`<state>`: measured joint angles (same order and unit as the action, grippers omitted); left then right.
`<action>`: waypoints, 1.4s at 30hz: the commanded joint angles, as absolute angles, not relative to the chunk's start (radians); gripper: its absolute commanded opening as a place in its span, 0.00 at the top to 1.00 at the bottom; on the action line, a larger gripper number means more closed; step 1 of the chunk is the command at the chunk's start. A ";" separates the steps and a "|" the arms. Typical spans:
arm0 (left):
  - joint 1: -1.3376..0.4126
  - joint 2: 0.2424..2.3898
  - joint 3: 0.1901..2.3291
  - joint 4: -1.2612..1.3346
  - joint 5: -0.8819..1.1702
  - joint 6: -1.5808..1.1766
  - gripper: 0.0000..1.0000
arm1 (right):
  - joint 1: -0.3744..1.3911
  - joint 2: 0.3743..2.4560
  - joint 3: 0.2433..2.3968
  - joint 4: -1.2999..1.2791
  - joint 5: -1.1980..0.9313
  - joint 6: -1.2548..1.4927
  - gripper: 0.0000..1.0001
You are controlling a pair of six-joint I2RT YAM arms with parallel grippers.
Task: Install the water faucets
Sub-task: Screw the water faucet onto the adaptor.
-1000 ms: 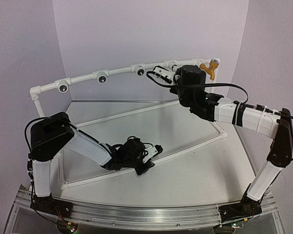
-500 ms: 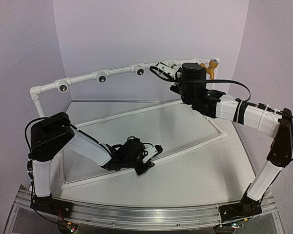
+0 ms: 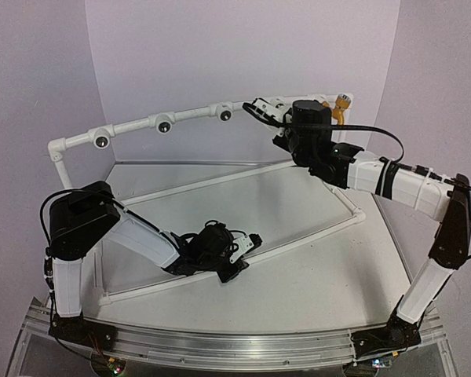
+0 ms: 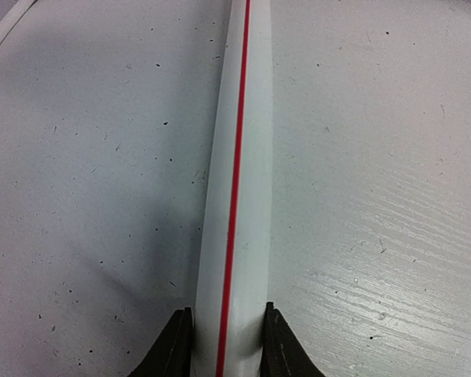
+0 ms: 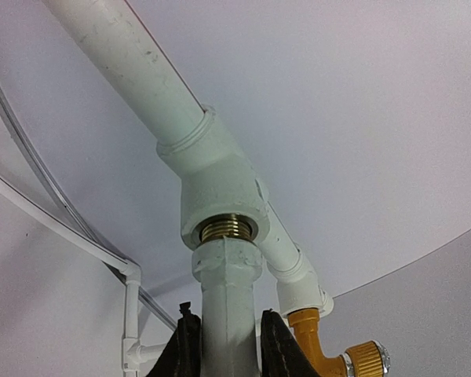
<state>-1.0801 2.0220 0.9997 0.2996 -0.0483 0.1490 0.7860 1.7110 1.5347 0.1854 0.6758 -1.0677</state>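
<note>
1. The right gripper (image 5: 228, 330) is pinching the white faucet (image 5: 226, 275) by its body, one finger on either side, with the faucet pointing straight out ahead of the fingers.
2. Just beyond the fingertips, the faucet's brass thread (image 5: 225, 229) meets the mouth of the tee socket (image 5: 220, 184). A few brass turns show between the faucet body and the socket rim, so it looks started but not seated.
3. The socket sits on the pipe frame (image 5: 118, 47), which runs away from the gripper up and to the left in the wrist view.
4. To the right of the gripper, at the next fitting along the frame, the yellow-orange faucet (image 5: 318, 345) hangs from its socket and appears installed.
5. The left gripper (image 4: 228, 345) is low on the bench (image 4: 392, 196), well apart from the faucets. Its fingers are pressed against both sides of the red-striped pipe (image 4: 235, 157), seemingly steadying the frame.
6. Step in hand, as I judge it: screwing the white faucet into its socket.
7. The next move calls for turning the wrist about the faucet's axis with light forward pressure, keeping the thread square to the socket. A tilt risks cross-threading or the faucet slipping in the fingers.
8. Three dark sockets (image 3: 164, 125) farther left along the frame are open.
</note>
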 commanded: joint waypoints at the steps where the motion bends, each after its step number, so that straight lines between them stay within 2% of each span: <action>1: -1.124 2.121 0.927 0.096 -0.017 0.038 1.00 | 0.765 1.759 1.620 0.271 0.568 -1.013 1.00; 26: -1.126 2.124 0.923 0.104 -0.013 0.041 1.00 | 0.717 1.755 1.661 0.142 0.453 -0.748 1.00; 42: -1.125 2.126 0.928 0.103 -0.018 0.040 1.00 | 0.724 1.776 1.826 0.009 0.388 -0.612 1.00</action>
<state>-1.0813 2.0228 0.9924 0.3176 -0.0536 0.1528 0.7231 1.7375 1.7015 -0.1421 0.5052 -0.6662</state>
